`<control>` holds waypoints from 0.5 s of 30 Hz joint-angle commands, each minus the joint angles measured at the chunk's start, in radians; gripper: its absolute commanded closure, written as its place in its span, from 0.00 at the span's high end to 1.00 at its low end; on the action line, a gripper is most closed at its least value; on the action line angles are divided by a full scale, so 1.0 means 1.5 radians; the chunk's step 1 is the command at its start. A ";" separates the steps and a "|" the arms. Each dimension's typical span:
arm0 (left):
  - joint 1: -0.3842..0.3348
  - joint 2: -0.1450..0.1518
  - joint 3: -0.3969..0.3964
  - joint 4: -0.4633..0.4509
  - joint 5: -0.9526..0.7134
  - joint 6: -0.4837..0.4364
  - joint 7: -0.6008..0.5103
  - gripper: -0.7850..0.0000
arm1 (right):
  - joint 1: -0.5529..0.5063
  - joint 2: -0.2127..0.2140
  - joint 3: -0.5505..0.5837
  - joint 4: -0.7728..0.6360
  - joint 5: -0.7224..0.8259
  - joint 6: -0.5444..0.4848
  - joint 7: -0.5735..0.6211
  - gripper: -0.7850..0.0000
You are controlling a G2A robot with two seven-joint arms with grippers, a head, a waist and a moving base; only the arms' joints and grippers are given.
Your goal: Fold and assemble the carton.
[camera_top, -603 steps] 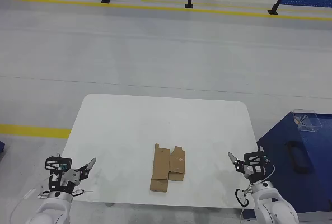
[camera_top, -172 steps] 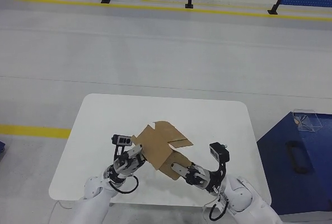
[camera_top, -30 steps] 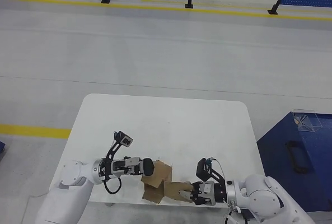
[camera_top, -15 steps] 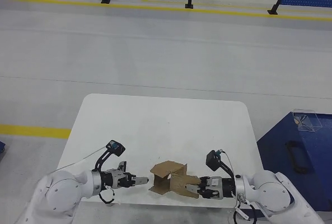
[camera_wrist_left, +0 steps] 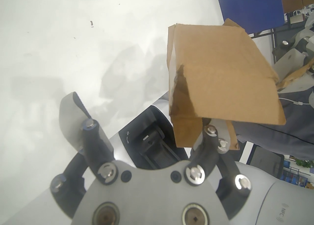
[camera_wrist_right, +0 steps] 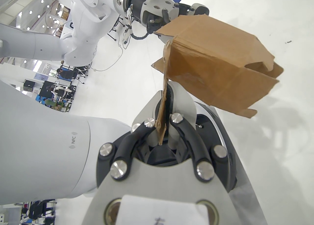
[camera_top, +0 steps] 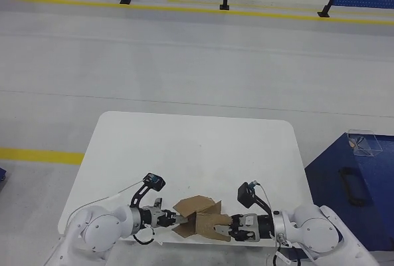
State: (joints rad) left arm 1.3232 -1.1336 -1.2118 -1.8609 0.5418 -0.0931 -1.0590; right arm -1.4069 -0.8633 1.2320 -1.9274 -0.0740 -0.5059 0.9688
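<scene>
A brown carton (camera_top: 198,216), partly folded into an open box shape, hangs just above the near edge of the white table (camera_top: 183,146). My right gripper (camera_wrist_right: 165,102) is shut on a thin flap of the carton (camera_wrist_right: 215,68), holding it from the right side. My left gripper (camera_wrist_left: 144,113) is open at the carton's left end. One of its fingers (camera_wrist_left: 217,126) lies under the lower edge of the carton (camera_wrist_left: 215,73), and the other finger (camera_wrist_left: 73,103) stands well apart over bare table. In the top view the left gripper (camera_top: 172,218) meets the carton's left edge.
A blue bin (camera_top: 363,193) stands to the right of the table, with a clear plastic container (camera_top: 364,143) on its far corner. The table's far half is bare white surface. Grey floor with yellow lines surrounds the table.
My left gripper has moved right, from a gap away up to the carton's left end. The carton has been lifted off the table in the right gripper's hold.
</scene>
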 commanded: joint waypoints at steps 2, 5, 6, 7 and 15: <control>-0.012 -0.004 0.019 0.019 -0.021 0.019 0.008 0.50 | 0.003 -0.001 -0.004 0.000 -0.004 -0.007 -0.004 0.00; -0.026 -0.007 0.034 0.039 -0.035 0.037 0.021 0.29 | 0.004 -0.001 -0.006 0.000 -0.010 -0.017 -0.011 0.00; -0.030 -0.008 0.038 0.044 -0.049 0.034 0.022 0.07 | 0.003 -0.001 -0.006 0.000 -0.012 -0.019 -0.014 0.00; -0.033 -0.009 0.041 0.048 -0.060 0.031 0.023 0.00 | 0.002 -0.001 -0.005 -0.001 -0.015 -0.023 -0.018 0.00; -0.039 -0.009 0.053 0.058 -0.082 0.012 0.039 0.00 | -0.005 0.000 -0.003 0.001 -0.020 -0.023 -0.034 0.74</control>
State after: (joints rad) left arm 1.2647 -1.1473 -1.1332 -1.7761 0.4199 -0.0743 -1.0024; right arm -1.4129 -0.8633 1.2278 -1.9273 -0.1062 -0.5440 0.9199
